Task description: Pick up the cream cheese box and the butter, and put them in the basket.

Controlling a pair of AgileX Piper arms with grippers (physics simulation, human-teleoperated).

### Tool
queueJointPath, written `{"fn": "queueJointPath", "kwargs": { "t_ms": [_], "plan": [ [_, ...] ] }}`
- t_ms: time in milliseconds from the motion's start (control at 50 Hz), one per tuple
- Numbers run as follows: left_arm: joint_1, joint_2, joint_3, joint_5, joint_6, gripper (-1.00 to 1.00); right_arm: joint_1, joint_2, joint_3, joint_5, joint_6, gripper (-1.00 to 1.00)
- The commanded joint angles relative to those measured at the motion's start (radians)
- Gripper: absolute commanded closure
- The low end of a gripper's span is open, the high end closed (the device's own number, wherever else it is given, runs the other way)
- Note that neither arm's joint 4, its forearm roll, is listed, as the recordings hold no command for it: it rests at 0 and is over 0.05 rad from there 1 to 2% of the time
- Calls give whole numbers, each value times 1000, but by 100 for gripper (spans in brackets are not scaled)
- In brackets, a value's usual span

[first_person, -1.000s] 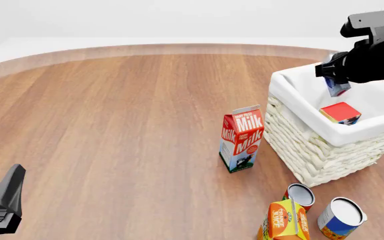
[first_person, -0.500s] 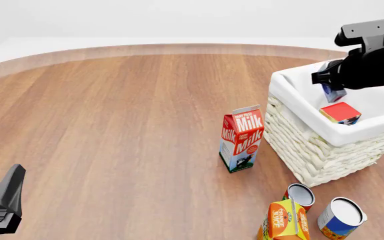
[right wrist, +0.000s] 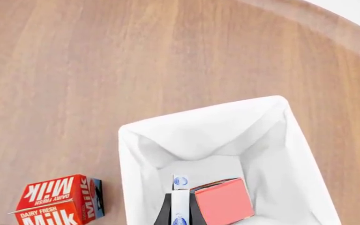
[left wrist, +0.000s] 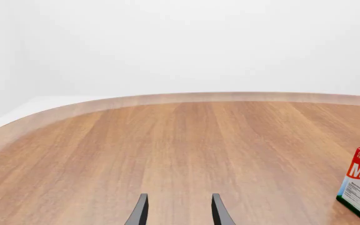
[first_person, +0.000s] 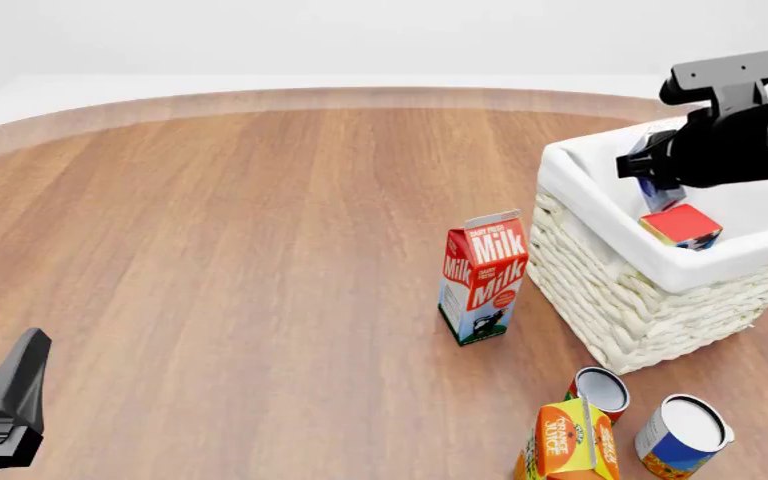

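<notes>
We see the oblong red-and-orange butter box [first_person: 680, 226] lying inside the off-white woven wicker basket [first_person: 624, 300]. Our right end effector [first_person: 654, 180] pinches the small flat white cream cheese box [right wrist: 180, 204] just above the lining, so only its release remains; the left end effector [left wrist: 176, 211] rests spread over the wooden desk [first_person: 251, 250].

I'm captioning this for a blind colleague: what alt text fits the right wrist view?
Looking down past the right tool, shut on the cream cheese box inside the white-lined basket, with the butter right beside it. A milk carton stands on the wooden table outside the basket.

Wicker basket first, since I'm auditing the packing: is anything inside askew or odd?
Inside the off-white wicker basket, the oblong red butter box lies flat on the bottom. The small white cream cheese box is on edge, clamped in the right gripper.
</notes>
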Motion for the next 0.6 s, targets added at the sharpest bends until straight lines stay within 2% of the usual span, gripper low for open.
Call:
{"fn": "queueJointPath", "kwargs": {
  "t_ms": [20, 440, 460, 600],
  "plan": [
    [0, 0, 0, 0, 0, -100, -1, -5, 2, -7, 4, 100],
    [0, 0, 0, 0, 0, -100, -1, -1, -8, -7, -6, 100],
    [0, 0, 0, 0, 0, -100, -3, -2, -10, -6, -6, -100],
    [0, 0, 0, 0, 0, -100, 3, -17, -17, 1, -9, -100]
  ]
}}
